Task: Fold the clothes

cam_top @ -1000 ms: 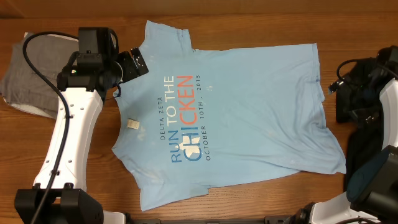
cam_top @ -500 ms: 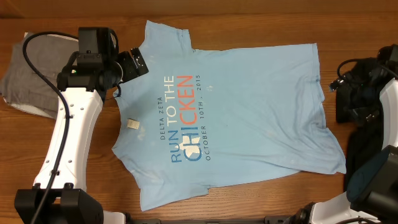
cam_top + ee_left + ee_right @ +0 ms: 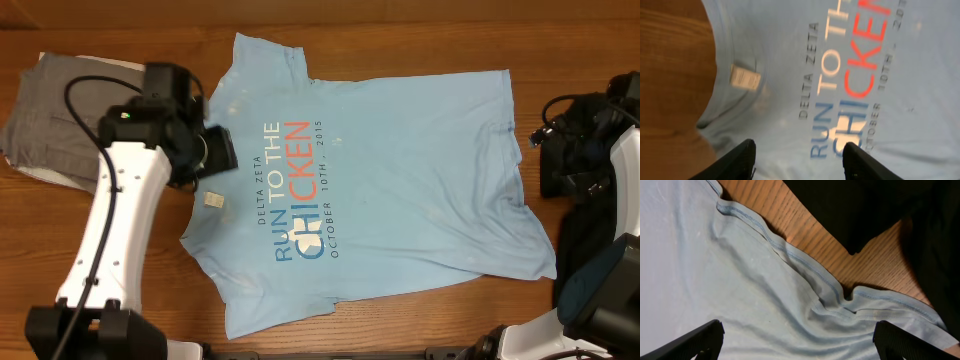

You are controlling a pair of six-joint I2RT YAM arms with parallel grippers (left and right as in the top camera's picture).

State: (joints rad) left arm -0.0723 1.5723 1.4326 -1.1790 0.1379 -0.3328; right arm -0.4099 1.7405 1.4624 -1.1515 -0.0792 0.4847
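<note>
- The T-shirt lies flat and print side up in the middle of the wooden table, between the two arms.
- The left claw hangs over the chest near the collar. Its fingers stand apart with nothing between them, so it grips nothing.
- The right claw is spread wide and empty above the hem.
- Risk at the collar: the cloth is doubled there, and a shallow pinch may lift only the front layer. The back would then lag and the fold would bunch.
- Risk at the hem: it lies in ripples. Closing on one ripple could pull that edge up crooked and skew the whole fold.
- Risk at the sides: a grey cloth lies just beside the collar end. Something dark, possibly another garment, lies by the hem end, though the view is too dim to be sure. Either could be dragged along if a claw closes off the edge.
- The collar points to the robot's left and the hem to its right.
- The long axis runs left to right across the table, with one sleeve toward the far edge and the other toward the near edge.
</note>
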